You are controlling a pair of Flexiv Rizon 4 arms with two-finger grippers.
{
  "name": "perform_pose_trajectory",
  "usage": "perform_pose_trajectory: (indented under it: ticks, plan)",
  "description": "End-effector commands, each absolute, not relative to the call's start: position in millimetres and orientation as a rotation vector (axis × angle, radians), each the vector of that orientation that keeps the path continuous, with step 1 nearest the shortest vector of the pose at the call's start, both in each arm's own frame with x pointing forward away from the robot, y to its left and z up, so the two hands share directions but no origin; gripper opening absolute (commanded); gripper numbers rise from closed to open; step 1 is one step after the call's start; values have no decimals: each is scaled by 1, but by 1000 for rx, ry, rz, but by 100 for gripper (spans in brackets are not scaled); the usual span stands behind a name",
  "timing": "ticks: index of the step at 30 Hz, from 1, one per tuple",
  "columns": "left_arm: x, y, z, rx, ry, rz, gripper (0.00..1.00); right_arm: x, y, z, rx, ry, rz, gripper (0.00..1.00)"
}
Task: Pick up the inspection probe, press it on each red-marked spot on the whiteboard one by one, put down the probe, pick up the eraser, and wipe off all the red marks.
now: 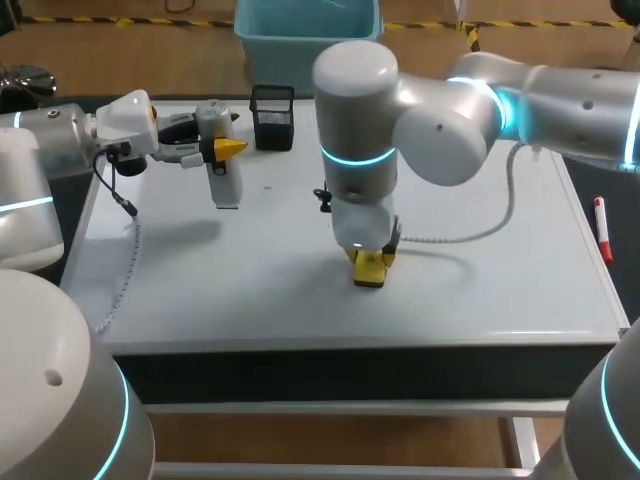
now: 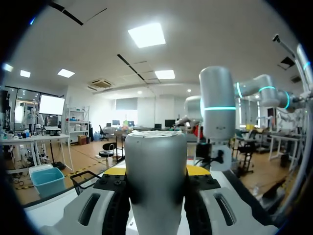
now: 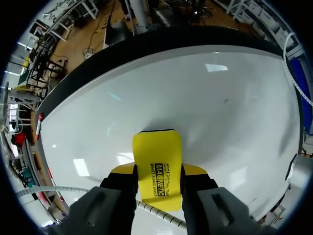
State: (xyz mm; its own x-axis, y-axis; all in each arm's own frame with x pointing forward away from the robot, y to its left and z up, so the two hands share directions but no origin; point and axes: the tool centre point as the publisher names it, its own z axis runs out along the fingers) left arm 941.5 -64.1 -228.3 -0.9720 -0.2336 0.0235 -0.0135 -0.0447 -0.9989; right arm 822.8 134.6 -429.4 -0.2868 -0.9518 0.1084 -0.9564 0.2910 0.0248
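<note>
My right gripper (image 3: pixel 157 172) clamped the eraser (image 3: pixel 156 154) on the whiteboard (image 3: pixel 220 107), my left gripper (image 2: pixel 157 171) the probe (image 2: pixel 156 144); uneven pressure might twist the eraser loose.

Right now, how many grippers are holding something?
2. The left gripper is shut on the probe, at the whiteboard's far left; the right gripper is shut on the eraser, near its middle.

The left arm (image 1: pixel 35 140) and right arm (image 1: pixel 445 125) are cased in silver-grey, cyan-ringed. A coiled white cable (image 1: pixel 470 235) lies across the whiteboard (image 1: pixel 250 290).
</note>
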Motion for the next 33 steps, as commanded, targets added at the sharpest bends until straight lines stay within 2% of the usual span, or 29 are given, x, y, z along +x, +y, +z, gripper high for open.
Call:
perform_pose_trajectory:
  ticks: [1,20,33]
  plan:
    - [942,-64,-227,-269,2059,-2150,0,821,119,-430,1799,-2458,67,0]
    - [942,-64,-227,-269,2059,-2150,0,823,60,-425,1640,-2567,103,0]
    - [942,-64,-227,-269,2059,-2150,0,846,21,-393,1589,-2646,125,0]
